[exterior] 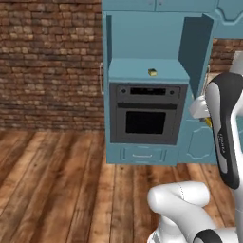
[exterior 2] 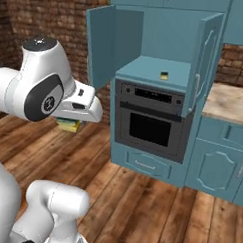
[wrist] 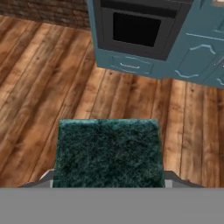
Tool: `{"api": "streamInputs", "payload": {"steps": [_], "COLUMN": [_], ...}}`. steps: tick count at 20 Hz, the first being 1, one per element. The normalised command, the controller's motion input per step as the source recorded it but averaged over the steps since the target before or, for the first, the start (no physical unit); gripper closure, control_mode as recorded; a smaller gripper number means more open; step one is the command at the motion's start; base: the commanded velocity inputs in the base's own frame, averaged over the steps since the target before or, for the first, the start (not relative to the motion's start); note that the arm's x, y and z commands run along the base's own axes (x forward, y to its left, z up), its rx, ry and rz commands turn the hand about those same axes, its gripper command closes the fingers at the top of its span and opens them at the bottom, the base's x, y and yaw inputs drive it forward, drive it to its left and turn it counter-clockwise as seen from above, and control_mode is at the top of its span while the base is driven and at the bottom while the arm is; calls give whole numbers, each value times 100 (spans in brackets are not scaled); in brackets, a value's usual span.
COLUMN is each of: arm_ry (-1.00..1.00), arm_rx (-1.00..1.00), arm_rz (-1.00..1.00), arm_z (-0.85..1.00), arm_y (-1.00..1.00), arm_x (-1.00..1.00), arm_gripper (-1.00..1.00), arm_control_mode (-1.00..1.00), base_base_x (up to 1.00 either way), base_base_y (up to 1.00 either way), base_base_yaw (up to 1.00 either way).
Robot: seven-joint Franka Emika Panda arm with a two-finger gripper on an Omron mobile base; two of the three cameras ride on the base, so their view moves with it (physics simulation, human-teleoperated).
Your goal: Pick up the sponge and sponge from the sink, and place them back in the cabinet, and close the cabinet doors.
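The tall teal cabinet [exterior: 142,40] stands ahead with both cabinet doors open, the left one [exterior 2: 100,42] and the right one [exterior 2: 208,54] swung outward. One sponge [exterior: 152,72], small and yellow and green, lies on the shelf above the black oven; it also shows in the right base view [exterior 2: 164,75]. My gripper [wrist: 109,180] is shut on the other sponge [wrist: 109,151], whose dark green face is toward the hand camera. That held sponge [exterior 2: 69,124] hangs under the hand, high over the wooden floor and well short of the cabinet. The sink is out of view.
A black built-in oven [exterior: 146,118] sits under the shelf, with a drawer [exterior: 142,154] below it. Low teal cupboards with a tan marble counter [exterior 2: 229,103] stand to the right. A brick wall [exterior: 47,61] runs behind, and wooden floor [exterior: 61,185] lies between me and the cabinet.
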Motion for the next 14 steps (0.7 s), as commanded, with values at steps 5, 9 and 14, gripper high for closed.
{"api": "streamInputs", "payload": {"steps": [5, 9, 14], "arm_ry": [0, 0, 0], "arm_rx": [0, 0, 0], "arm_rz": [0, 0, 0], "arm_z": [0, 0, 0], "arm_y": [0, 0, 0], "arm_x": [0, 0, 0], "arm_gripper": [100, 100, 100], "arm_control_mode": [100, 100, 100], "base_base_x": [52, 69, 66], "base_base_y": [53, 18, 0], "base_base_yaw": [-25, -19, -12]}}
